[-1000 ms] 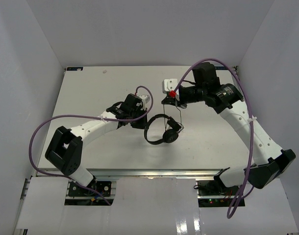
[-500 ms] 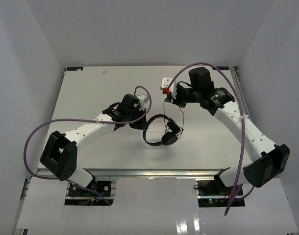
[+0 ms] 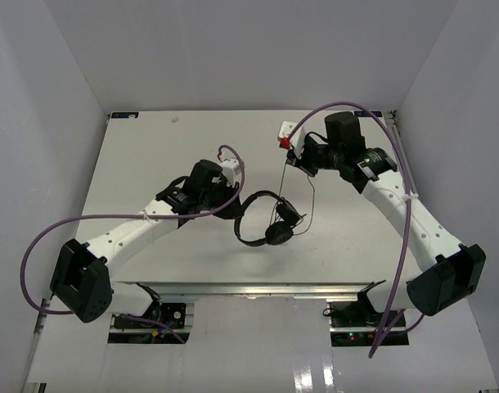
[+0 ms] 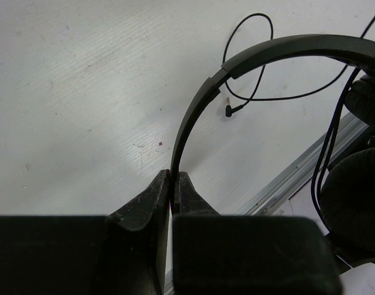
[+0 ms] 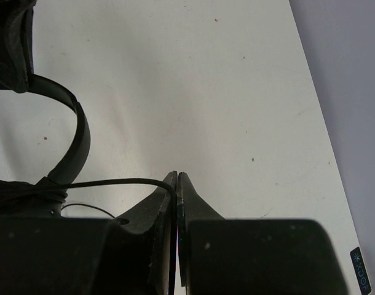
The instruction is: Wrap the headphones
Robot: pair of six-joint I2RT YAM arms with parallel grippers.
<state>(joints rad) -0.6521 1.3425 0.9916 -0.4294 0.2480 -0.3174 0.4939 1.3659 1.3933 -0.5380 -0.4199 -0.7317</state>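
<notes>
The black headphones [image 3: 262, 219] hang above the table's middle. My left gripper [image 3: 236, 201] is shut on the thin headband [image 4: 193, 117], which runs up from between its fingers [image 4: 152, 195]. The ear cups [image 4: 353, 196] and the cord's plug [image 4: 228, 110] show at the right of the left wrist view. My right gripper [image 3: 292, 154] is shut on the thin black cord [image 5: 107, 182], held high at the back right; the cord [image 3: 280, 184] drops from it to the ear cups. The headband also shows in the right wrist view [image 5: 74, 147].
Thick purple robot cables [image 3: 348, 110] loop over both arms. A small white block with a red part [image 3: 285, 135] shows beside my right gripper. The table's metal front edge [image 3: 258, 286] runs below the headphones. White walls enclose the table on three sides.
My left gripper has risen a little with the headband, the headphones staying in about the same place. My right gripper has shifted right and toward the back, and the cord hangs in a wider loop.
</notes>
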